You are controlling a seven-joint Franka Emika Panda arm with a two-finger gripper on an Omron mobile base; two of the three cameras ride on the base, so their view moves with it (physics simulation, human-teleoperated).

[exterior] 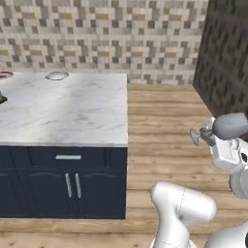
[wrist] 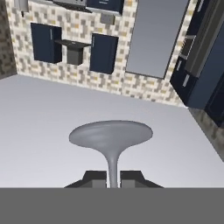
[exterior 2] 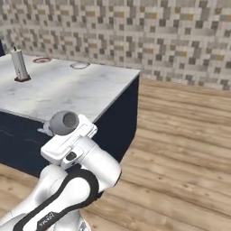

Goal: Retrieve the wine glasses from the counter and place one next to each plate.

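My gripper (wrist: 113, 178) is shut on the thin stem of a clear greyish wine glass (wrist: 111, 134), whose round foot points away from the hand. In the left base view the glass (exterior: 231, 125) lies sideways in the gripper (exterior: 206, 134), over the wooden floor to the right of the island. From the right base view its bowl (exterior 2: 64, 122) sits on top of the hand. Two plates lie at the island's far edge: a red-rimmed plate (exterior: 5, 74) (exterior 2: 42, 60) and a white plate (exterior: 56, 76) (exterior 2: 80, 66). The counter is in view.
The marble island (exterior: 72, 111) (exterior 2: 67, 88) on navy cabinets stands left of the arm. A paper-towel roll (exterior 2: 19, 65) stands upright near the red-rimmed plate. Wooden floor (exterior: 160, 126) spreads to the right, up to a tiled wall and a dark wall (exterior: 225, 58).
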